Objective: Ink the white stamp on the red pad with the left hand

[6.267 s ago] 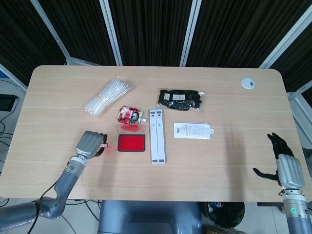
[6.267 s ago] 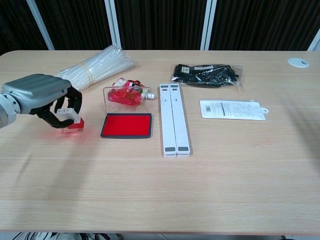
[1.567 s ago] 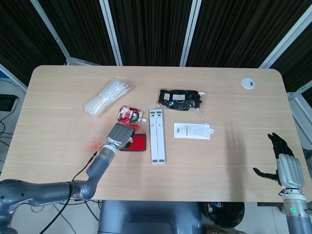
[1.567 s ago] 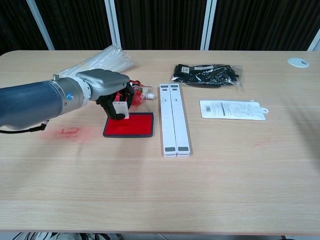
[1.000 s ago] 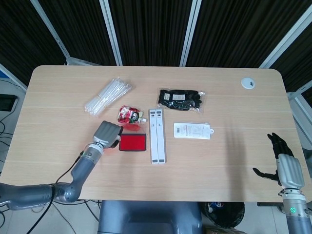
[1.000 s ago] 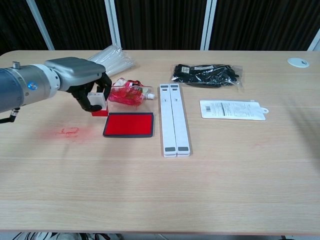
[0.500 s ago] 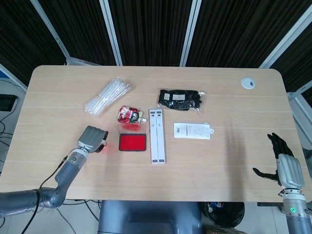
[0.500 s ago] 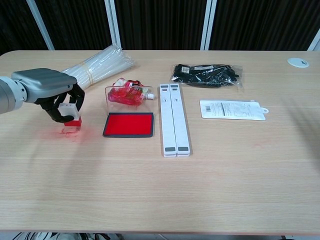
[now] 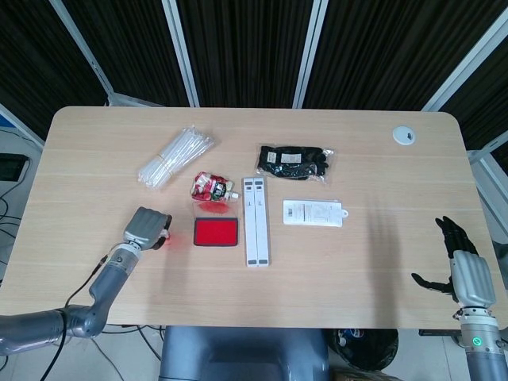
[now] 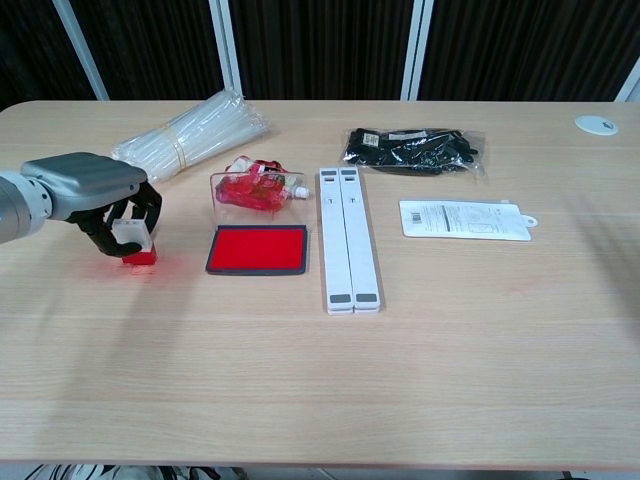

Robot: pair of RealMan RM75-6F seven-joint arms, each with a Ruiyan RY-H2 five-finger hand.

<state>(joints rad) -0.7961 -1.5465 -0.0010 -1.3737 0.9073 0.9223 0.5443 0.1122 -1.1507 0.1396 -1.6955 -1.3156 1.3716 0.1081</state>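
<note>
Gripping the white stamp (image 10: 131, 233) between curled fingers (image 10: 146, 215), red face down on or just above the table (image 10: 400, 380), left hand (image 10: 100, 195) set well to the left of the red pad (image 10: 256, 249). Fingers clamped on the stamp's white body, red base showing just below the fingertips; from overhead, stamp almost wholly hidden under the hand (image 9: 146, 226), only a red edge peeping out beside the fingers. Pad lying open and apart from the hand, on the far side of the fingers from the wrist. Judged to be at the stamping end of the job, with the inking either done or due again. Calls next for a lift clear of the wood, a carry across to the pad, and a flat press. Right hand (image 9: 463, 268) idle at the table's near right edge, fingers spread, holding nothing
</note>
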